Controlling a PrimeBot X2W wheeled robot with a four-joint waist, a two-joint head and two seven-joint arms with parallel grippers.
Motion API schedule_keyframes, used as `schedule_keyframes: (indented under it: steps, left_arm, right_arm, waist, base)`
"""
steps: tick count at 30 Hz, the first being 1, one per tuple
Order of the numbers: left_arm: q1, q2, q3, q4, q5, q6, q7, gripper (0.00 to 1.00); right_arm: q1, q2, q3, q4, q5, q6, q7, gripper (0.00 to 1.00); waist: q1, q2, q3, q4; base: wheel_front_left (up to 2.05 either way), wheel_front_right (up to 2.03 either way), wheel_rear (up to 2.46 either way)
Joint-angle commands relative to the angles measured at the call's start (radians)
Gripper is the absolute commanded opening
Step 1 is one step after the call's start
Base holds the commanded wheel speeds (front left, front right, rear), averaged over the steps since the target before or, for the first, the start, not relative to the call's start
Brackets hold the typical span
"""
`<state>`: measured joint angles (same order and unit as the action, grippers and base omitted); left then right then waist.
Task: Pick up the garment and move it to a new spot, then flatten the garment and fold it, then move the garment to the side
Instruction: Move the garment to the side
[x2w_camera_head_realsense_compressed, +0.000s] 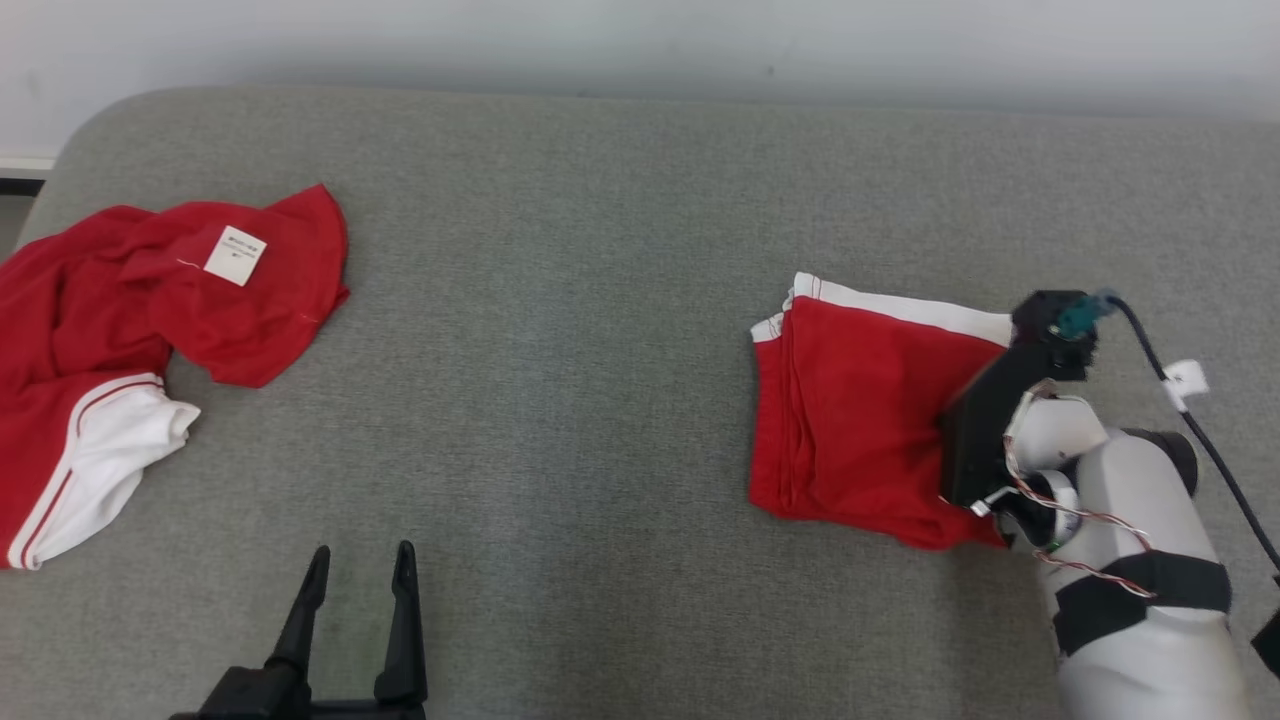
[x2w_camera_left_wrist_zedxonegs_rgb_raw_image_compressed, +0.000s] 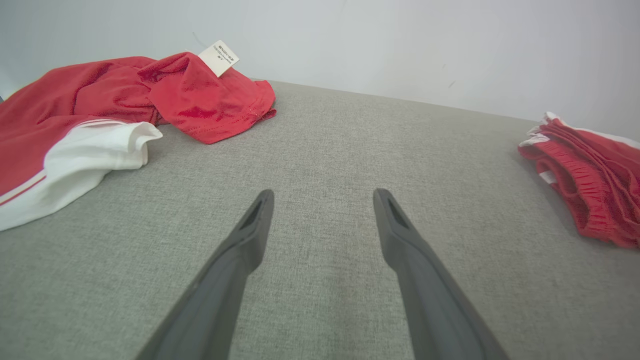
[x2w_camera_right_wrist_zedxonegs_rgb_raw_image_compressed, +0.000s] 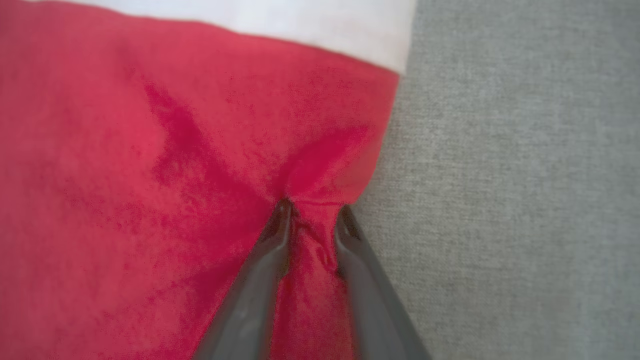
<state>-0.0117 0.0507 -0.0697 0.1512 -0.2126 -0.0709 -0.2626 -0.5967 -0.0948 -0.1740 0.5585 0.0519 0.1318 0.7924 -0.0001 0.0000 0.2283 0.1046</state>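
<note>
Two-finger right gripper (x2w_camera_right_wrist_zedxonegs_rgb_raw_image_compressed: 312, 212) pinches edge of folded red-and-white cloth garment (x2w_camera_head_realsense_compressed: 850, 420) at 3 o'clock; left gripper (x2w_camera_head_realsense_compressed: 360, 562) spread. Likely move-aside step; next: low drag, fold intact.

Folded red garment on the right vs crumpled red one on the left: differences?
Folded red fabric garment with a white band lies flat and squared; crumpled red-and-white fabric garment sprawls in bunches.
Right claw pinches the folded one's edge; the crumpled one lies untouched, open left claw short of it.
Shared: red with white trim, on grey fabric surface.
</note>
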Motion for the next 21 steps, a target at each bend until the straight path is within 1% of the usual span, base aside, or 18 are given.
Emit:
schedule_keyframes:
  steps: [1, 3, 6, 10, 13, 18, 20, 21]
  left_arm:
    - [-0.016, 0.000, 0.007, -0.008, 0.013, -0.002, -0.003, 1.00]
    - [-0.021, -0.001, 0.013, -0.020, 0.022, -0.007, -0.003, 1.00]
    - [-0.036, -0.001, 0.027, -0.044, 0.033, -0.015, -0.003, 1.00]
    - [-0.053, 0.000, 0.027, -0.062, 0.057, -0.028, -0.003, 1.00]
    - [-0.073, 0.001, 0.021, -0.079, 0.066, -0.039, -0.003, 1.00]
    - [-0.100, 0.029, 0.006, -0.120, 0.088, -0.050, -0.003, 1.00]
    - [-0.113, 0.051, -0.018, -0.148, 0.103, -0.053, -0.003, 1.00]
    - [-0.118, 0.060, -0.024, -0.160, 0.107, -0.054, -0.003, 1.00]
  right_arm:
    - [0.021, 0.000, 0.026, 0.031, -0.003, -0.002, 0.019, 0.00]
    - [-0.003, -0.031, 0.075, 0.018, 0.003, -0.003, 0.013, 0.00]
    - [-0.041, -0.091, 0.180, -0.002, 0.006, -0.003, -0.003, 0.00]
    - [-0.059, -0.185, 0.274, -0.007, 0.021, -0.003, -0.021, 0.00]
    - [-0.077, -0.258, 0.325, -0.017, -0.002, -0.003, -0.065, 0.00]
    - [-0.096, -0.331, 0.339, -0.002, -0.026, -0.003, -0.127, 0.00]
    - [-0.112, -0.375, 0.335, 0.009, -0.055, -0.003, -0.183, 0.00]
    - [-0.123, -0.382, 0.339, 0.009, -0.065, -0.003, -0.201, 0.00]
  waist:
    - [0.0001, 0.0000, 0.015, -0.018]
    - [0.0001, 0.0000, 0.033, -0.041]
    - [0.0001, 0.0000, 0.067, -0.089]
    - [0.0001, 0.0000, 0.099, -0.158]
    - [0.0001, 0.0000, 0.128, -0.206]
    - [0.0001, 0.0000, 0.180, -0.285]
    - [0.0001, 0.0000, 0.211, -0.318]
    - [0.0001, 0.0000, 0.224, -0.328]
  base:
    - [0.00, 0.00, 0.00]
    - [0.00, 0.00, 0.00]
    - [0.00, 0.00, 0.00]
    - [0.00, 0.00, 0.00]
    - [0.00, 0.00, 0.00]
    - [0.00, 0.00, 0.00]
    - [0.00, 0.00, 0.00]
    - [0.00, 0.00, 0.00]
